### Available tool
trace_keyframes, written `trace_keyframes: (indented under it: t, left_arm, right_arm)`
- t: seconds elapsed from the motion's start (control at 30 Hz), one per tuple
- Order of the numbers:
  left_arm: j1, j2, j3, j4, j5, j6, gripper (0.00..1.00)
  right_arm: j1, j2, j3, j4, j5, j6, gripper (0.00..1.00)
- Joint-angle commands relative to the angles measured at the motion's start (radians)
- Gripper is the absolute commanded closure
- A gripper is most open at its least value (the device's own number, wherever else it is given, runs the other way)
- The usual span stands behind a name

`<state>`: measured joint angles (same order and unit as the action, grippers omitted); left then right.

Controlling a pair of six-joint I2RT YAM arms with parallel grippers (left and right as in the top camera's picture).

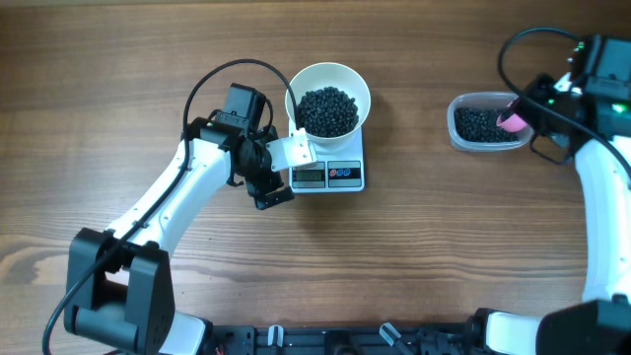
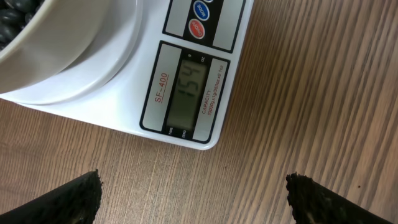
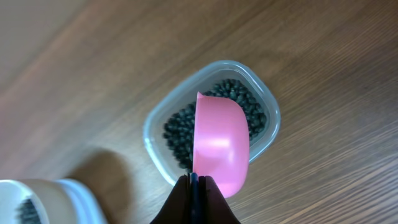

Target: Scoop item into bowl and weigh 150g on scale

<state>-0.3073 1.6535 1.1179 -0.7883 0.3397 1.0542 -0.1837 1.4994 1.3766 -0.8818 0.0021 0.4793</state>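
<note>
The white bowl [image 1: 340,69] stands on the white scale [image 1: 327,175], filled with a heap of black pellets, the item [image 1: 328,108]. In the left wrist view the scale's display [image 2: 189,93] reads 154, with the bowl [image 2: 62,43] above it. My left gripper [image 1: 273,192] [image 2: 194,193] hovers open just left of the scale over bare wood, nothing between its fingers [image 2: 74,199]. My right gripper [image 1: 520,115] [image 3: 193,180] is shut on the thin handle of a pink scoop [image 3: 219,143] held over the clear tub [image 3: 261,84].
The clear plastic tub [image 1: 485,123] at the far right holds more black pellets [image 3: 239,96]. Cables loop above the left arm and the right arm. The bowl [image 3: 37,199] shows blurred at the bottom left of the right wrist view.
</note>
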Motion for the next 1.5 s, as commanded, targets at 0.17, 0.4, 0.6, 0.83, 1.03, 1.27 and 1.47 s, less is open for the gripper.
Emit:
trace_keyframes:
  t: [0.17, 0.4, 0.6, 0.83, 1.03, 1.27, 1.47]
  left_arm:
    - [0.002, 0.012, -0.005, -0.001, 0.019, 0.016, 0.00]
    - [0.002, 0.012, -0.005, -0.001, 0.019, 0.016, 0.00]
    - [0.002, 0.012, -0.005, -0.001, 0.019, 0.016, 0.00]
    - [0.002, 0.012, -0.005, 0.000, 0.019, 0.016, 0.00]
    - [0.002, 0.012, -0.005, -0.001, 0.019, 0.016, 0.00]
    - [0.002, 0.012, -0.005, 0.000, 0.019, 0.016, 0.00]
    - [0.002, 0.012, -0.005, -0.001, 0.019, 0.016, 0.00]
  right_arm:
    - [0.121, 0.186, 0.005, 0.016, 0.214, -0.177, 0.96]
    - [0.132, 0.192, 0.107, 0.072, 0.242, -0.377, 0.96]
    - [0.131, 0.182, 0.141, 0.013, 0.245, -0.415, 0.96]
    - [0.119, 0.182, 0.141, 0.006, 0.254, -0.404, 0.96]
    - [0.088, 0.182, 0.141, 0.078, 0.277, -0.431, 0.88]
    - [0.172, 0.166, 0.149, 0.084, 0.230, -0.635, 0.96]
    - [0.193, 0.168, 0.146, 0.037, 0.319, -0.776, 0.96]
